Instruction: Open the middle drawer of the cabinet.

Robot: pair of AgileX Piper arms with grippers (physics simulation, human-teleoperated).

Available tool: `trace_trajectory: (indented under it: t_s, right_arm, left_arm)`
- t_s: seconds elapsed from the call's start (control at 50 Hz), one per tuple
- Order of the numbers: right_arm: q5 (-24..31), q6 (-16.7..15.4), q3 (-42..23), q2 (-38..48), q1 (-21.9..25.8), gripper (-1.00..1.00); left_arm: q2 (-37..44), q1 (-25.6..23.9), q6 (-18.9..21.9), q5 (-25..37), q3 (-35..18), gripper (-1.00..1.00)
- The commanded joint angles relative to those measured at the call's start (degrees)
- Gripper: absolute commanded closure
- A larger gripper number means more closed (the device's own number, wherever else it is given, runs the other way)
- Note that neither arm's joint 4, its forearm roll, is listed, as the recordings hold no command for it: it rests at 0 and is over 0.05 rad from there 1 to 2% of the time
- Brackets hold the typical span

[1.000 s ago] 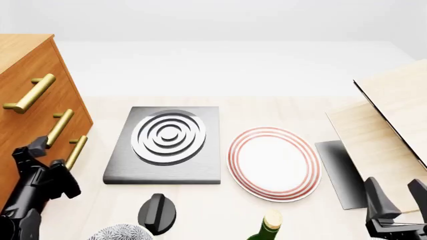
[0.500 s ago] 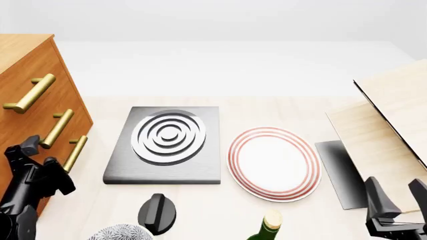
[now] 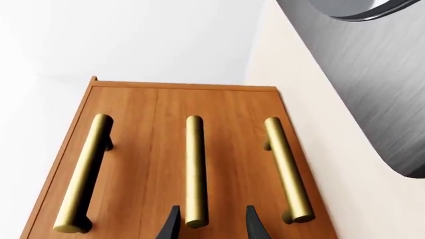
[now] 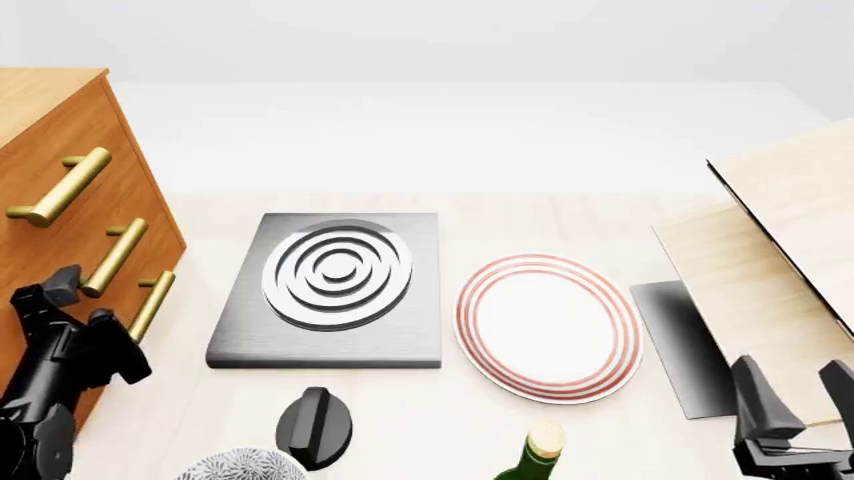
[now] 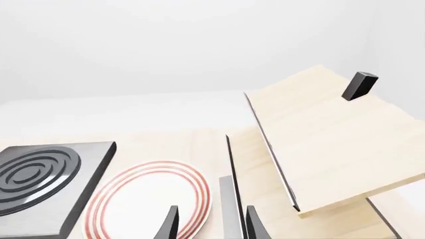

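No readable text anywhere in my views.

I find no letters, numbers, brands or signs on the cabinet (image 4: 60, 190), on its brass handles, on the red-ringed plate (image 4: 547, 325) beside the burner, or on the bottle (image 4: 534, 455) near that plate, whose body is cut off at the edge of the front view, so any label there is out of sight.

hand (image 3: 210, 224) open, seemingly astride middle drawer (image 3: 194, 169) handle

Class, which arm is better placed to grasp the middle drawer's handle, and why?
Left. Its hand is open right at the middle drawer handle on the cabinet. The right hand sits far across the table by the pale boards.
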Motion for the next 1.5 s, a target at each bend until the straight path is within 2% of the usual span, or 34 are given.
trace_trajectory:
  t_s: [0.02, 0.16, 0.18, 0.54, 0.74, 0.98, 1.5]
  right_arm:
    - [0.65, 0.12, 0.02, -0.83, 0.02, -1.00]
    - [0.96, 0.11, 0.02, -1.17, -0.05, -1.00]
    - [0.97, 0.10, 0.02, -1.16, -0.04, -1.00]
    - [0.81, 0.07, 0.02, -1.15, 0.13, -1.00]
    - [1.14, 0.17, 0.00, -1.65, 0.19, -1.00]
    - [2.68, 0.42, -0.04, -3.27, 0.42, -1.00]
    - [2.00, 0.84, -0.07, -2.96, 1.23, -1.00]
  left_arm:
    - [0.40, 2.96, -1.20, -0.40, -2.17, -1.00]
    - [1.19, 2.06, -0.44, -0.41, -2.15, -1.00]
    - [0.97, 1.56, -0.22, -0.41, -1.85, 1.00]
    - [-0.29, 0.89, 0.59, -0.41, -1.34, 1.00]
    - [-0.92, -1.49, -0.42, -0.41, -1.62, 1.00]
    - [-1.02, -4.26, -0.13, -0.41, -1.88, 1.00]
    - [-1.82, -9.50, 0.66, -0.40, -1.61, 1.00]
